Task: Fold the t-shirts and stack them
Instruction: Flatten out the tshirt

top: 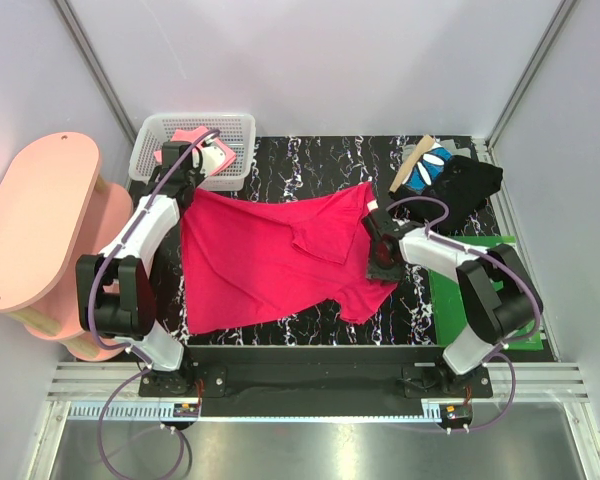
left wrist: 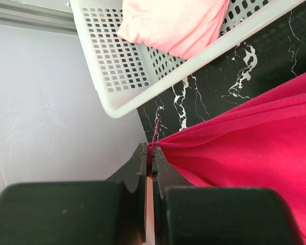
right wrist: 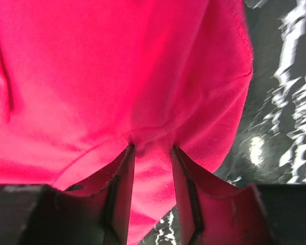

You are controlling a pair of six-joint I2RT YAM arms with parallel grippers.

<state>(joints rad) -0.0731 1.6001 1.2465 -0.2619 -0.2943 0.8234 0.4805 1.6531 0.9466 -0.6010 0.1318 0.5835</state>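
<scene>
A crimson-red t-shirt [top: 270,260] lies spread and wrinkled on the black marbled table [top: 320,160]. My left gripper [top: 187,190] is shut on the shirt's far-left corner beside the basket; the left wrist view shows its jaws [left wrist: 152,153] pinching the red edge [left wrist: 255,148]. My right gripper [top: 377,268] is at the shirt's right side, and red cloth [right wrist: 117,66] lies loose under its narrowly parted fingers [right wrist: 152,148]. A folded black shirt [top: 470,185] and a blue one with white marks [top: 430,165] sit at the far right. A lighter pink shirt [top: 193,138] lies in the basket.
The white mesh basket [top: 235,125] stands at the far left, right behind my left gripper; it also shows in the left wrist view [left wrist: 122,66]. A green mat [top: 450,300] lies under my right arm. A pink stool [top: 35,230] stands off the table's left side.
</scene>
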